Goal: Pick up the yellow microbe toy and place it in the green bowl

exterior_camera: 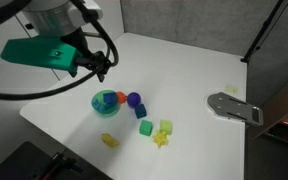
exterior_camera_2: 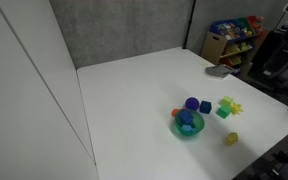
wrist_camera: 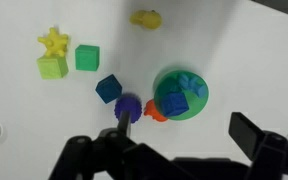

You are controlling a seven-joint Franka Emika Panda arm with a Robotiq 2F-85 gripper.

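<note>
— White tabletop (exterior_camera: 184,70), toys scattered about. Where's the yellow microbe toy (wrist_camera: 53,41)?
— Lying just beside the yellow-green cube (wrist_camera: 52,67), well apart from the green bowl (wrist_camera: 181,95), which holds blue pieces (wrist_camera: 174,104).
— And the jaws?
— Spread wide apart, hovering above the tabletop near the green bowl.

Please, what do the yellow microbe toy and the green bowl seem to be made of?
The yellow microbe toy is probably moulded plastic or rubber with a matte finish: even bright colour, no clear glints. The green bowl is likely smooth plastic: uniform teal-green colour, thin rim. The pictures are too blurry to be sure.
</note>
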